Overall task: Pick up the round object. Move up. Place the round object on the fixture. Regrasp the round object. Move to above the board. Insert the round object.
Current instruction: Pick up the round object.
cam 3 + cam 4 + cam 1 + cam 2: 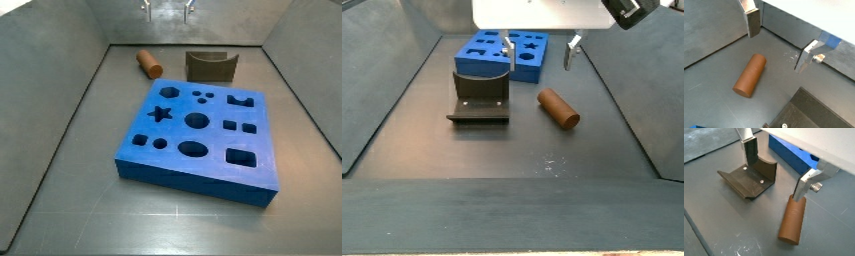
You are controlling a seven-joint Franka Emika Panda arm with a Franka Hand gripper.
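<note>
**Desk:** What do you have on the end effector?

**Me:** From here I see the end effector hanging above the floor, its fingers spread apart with nothing between them. In both wrist views the finger tops are cut off by the frame, and in a side view only the fingertips peek in at the upper edge.

**Desk:** And the peg?

**Me:** The round object lies on its side on the grey floor, untouched, below the open fingers and off toward one of them. In a wrist view that finger's tip overlaps the near end of the round object; I cannot tell whether they touch.

**Desk:** Room around it?

**Me:** The fixture stands just beside it, apart, with bare floor between. The board lies flat past the fixture; in a side view the board's far edge shows just below the end effector's body. The round object sits near the back wall, with open floor on the side away from the fixture.
</note>
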